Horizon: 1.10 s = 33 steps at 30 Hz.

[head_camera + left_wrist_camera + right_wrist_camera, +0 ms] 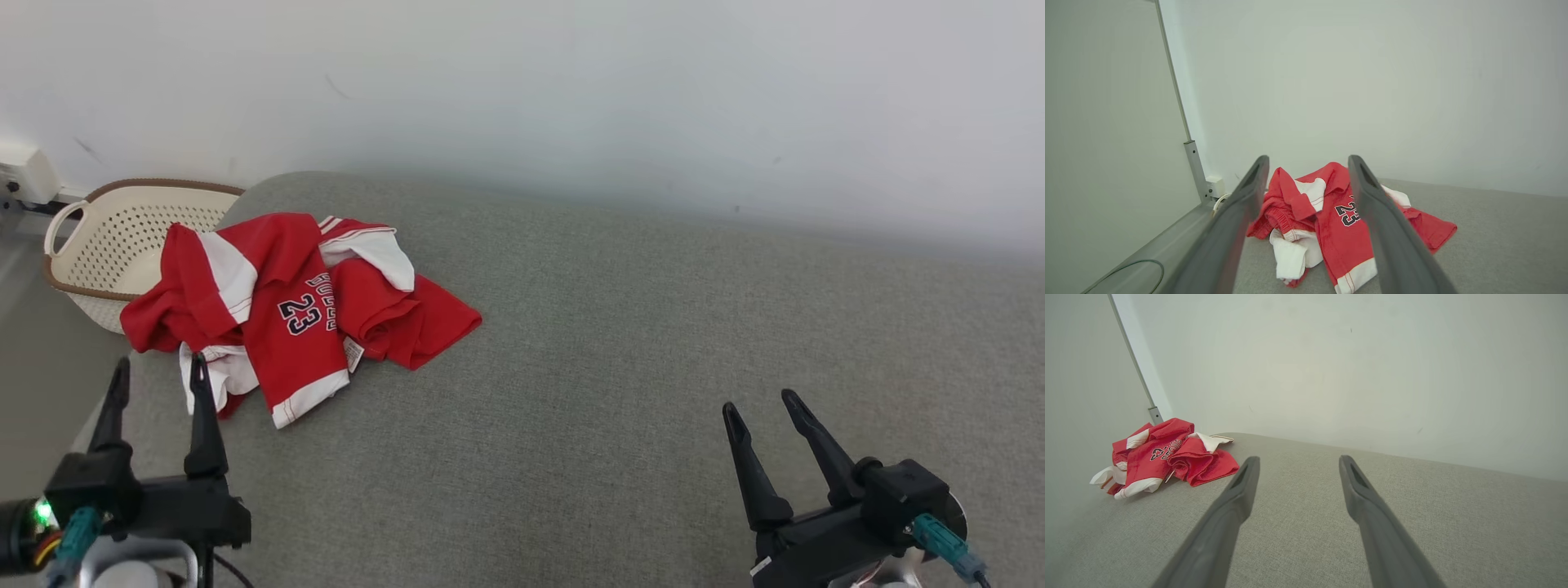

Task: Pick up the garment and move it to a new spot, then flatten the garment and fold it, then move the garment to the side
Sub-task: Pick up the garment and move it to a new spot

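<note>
The garment [294, 314] is a red and white jersey with the number 23, lying crumpled at the far left of the grey cushioned surface [620, 343]. My left gripper [159, 369] stands open just in front of its near left edge, apart from it, fingers pointing at it. The left wrist view has the garment [1323, 216] between and beyond the open fingers [1241, 212]. My right gripper [763, 404] is open at the lower right, far from the cloth, nothing between its fingers. From the right wrist the garment [1167, 455] lies far left of that gripper [1296, 459].
A cream perforated basket [114, 237] with a brown rim sits beyond the surface's left end, behind the garment. A pale wall [571, 90] runs along the back. A wall socket [1214, 185] and cable are at the left. Bare grey surface stretches middle and right.
</note>
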Available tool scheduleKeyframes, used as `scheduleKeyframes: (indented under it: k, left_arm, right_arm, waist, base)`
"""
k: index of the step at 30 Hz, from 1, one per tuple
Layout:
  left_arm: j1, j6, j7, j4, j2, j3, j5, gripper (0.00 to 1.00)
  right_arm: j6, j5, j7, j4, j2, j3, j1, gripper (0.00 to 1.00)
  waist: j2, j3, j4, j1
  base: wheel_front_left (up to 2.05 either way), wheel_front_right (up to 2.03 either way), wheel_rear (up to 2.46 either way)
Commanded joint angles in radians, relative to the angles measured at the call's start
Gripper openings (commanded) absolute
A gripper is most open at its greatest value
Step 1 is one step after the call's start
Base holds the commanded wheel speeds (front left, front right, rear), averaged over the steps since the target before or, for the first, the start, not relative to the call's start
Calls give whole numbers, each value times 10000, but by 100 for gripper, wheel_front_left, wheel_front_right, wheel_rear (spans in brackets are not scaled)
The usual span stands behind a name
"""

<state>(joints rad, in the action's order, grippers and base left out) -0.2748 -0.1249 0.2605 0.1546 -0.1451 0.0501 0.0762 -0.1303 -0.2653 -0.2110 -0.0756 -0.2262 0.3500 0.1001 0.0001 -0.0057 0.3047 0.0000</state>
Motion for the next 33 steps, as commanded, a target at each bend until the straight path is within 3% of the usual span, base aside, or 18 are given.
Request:
scheduleKeyframes:
  k: [1,20,33]
  left_arm:
    - [-323,60,-20,151,-136,29,44,100]
    - [-3622,405,-239,2188,-1038,121,308,100]
    - [-5209,633,-277,4832,-1732,322,657,100]
  right_arm:
    - [-8,-51,22,85,-99,70,168,100]
    - [-8,-359,44,176,-528,510,1146,100]
    - [-8,-383,-125,88,-559,709,1628,100]
  waist:
    - [-1,243,-258,0]
    - [-1,1533,-1739,0]
    - [-1,2279,-2596,0]
  base:
    - [0,0,0]
    - [0,0,0]
    - [0,0,0]
